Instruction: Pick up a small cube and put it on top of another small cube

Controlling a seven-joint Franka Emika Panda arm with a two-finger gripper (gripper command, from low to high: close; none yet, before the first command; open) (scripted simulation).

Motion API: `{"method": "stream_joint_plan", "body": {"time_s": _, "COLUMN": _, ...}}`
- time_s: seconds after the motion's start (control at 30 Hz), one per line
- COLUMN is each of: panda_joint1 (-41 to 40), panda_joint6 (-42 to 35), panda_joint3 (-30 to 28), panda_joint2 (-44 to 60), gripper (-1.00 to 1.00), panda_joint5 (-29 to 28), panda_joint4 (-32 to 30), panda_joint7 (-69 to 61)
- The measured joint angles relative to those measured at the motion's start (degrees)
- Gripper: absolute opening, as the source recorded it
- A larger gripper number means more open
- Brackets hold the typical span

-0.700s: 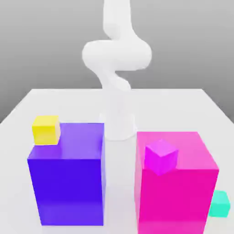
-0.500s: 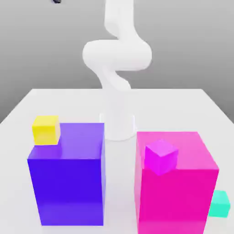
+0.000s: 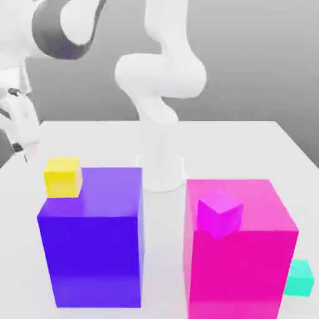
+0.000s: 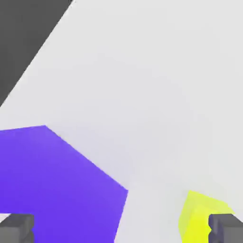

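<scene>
The hand (image 4: 121,228) is hanging wide open and empty above the worktop (image 4: 142,95). The yellow small cube (image 4: 195,218) is lying below the hand, partly hidden behind one fingertip, near the purple block (image 4: 57,180).

small cubes: three (yellow (image 3: 62,179), magenta (image 3: 219,215), turquoise (image 3: 300,278))
big blocks: two (purple (image 3: 93,258), pink (image 3: 240,271))
robot arms: one (image 3: 161,75)
tables: one (image 3: 249,149)

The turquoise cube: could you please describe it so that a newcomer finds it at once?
In the exterior view, find the big pink block. By its lower side, toward the exterior view's right, sits the small turquoise cube. Its blue-green colour sets it apart from the magenta cube and yellow cube.
</scene>
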Motion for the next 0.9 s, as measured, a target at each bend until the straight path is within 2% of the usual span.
{"method": "stream_joint_plan", "body": {"time_s": 0.2, "panda_joint1": -3.26, "panda_joint6": 11.45, "panda_joint3": -1.70, "panda_joint2": 4.35, "gripper": 0.00, "panda_joint5": -2.46, "panda_joint4": -8.68, "panda_joint7": 3.29}}
{"method": "stream_joint_plan", "body": {"time_s": 0.4, "panda_joint1": -6.58, "panda_joint6": 26.07, "panda_joint3": -1.45, "panda_joint2": 7.71, "gripper": 0.00, "panda_joint5": -7.94, "panda_joint4": -18.34, "panda_joint7": 9.68}}
{"method": "stream_joint_plan", "body": {"time_s": 0.5, "panda_joint1": -7.18, "panda_joint6": 31.12, "panda_joint3": -0.24, "panda_joint2": 9.26, "gripper": 0.00, "panda_joint5": -9.49, "panda_joint4": -19.83, "panda_joint7": 13.52}}
{"method": "stream_joint_plan", "body": {"time_s": 0.6, "panda_joint1": -5.93, "panda_joint6": 34.15, "panda_joint3": -0.05, "panda_joint2": 12.56, "gripper": 0.00, "panda_joint5": -6.62, "panda_joint4": -19.30, "panda_joint7": 12.22}}
{"method": "stream_joint_plan", "body": {"time_s": 0.7, "panda_joint1": -5.81, "panda_joint6": 37.07, "panda_joint3": 1.78, "panda_joint2": 16.20, "gripper": 0.00, "panda_joint5": -0.73, "panda_joint4": -18.63, "panda_joint7": 8.43}}
{"method": "stream_joint_plan", "body": {"time_s": 0.8, "panda_joint1": -9.20, "panda_joint6": 39.96, "panda_joint3": 7.19, "panda_joint2": 19.82, "gripper": 0.00, "panda_joint5": 6.76, "panda_joint4": -17.95, "panda_joint7": 3.23}}
{"method": "stream_joint_plan", "body": {"time_s": 0.9, "panda_joint1": -15.86, "panda_joint6": 42.93, "panda_joint3": 14.89, "panda_joint2": 23.30, "gripper": 0.00, "panda_joint5": 11.23, "panda_joint4": -17.42, "panda_joint7": -0.18}}
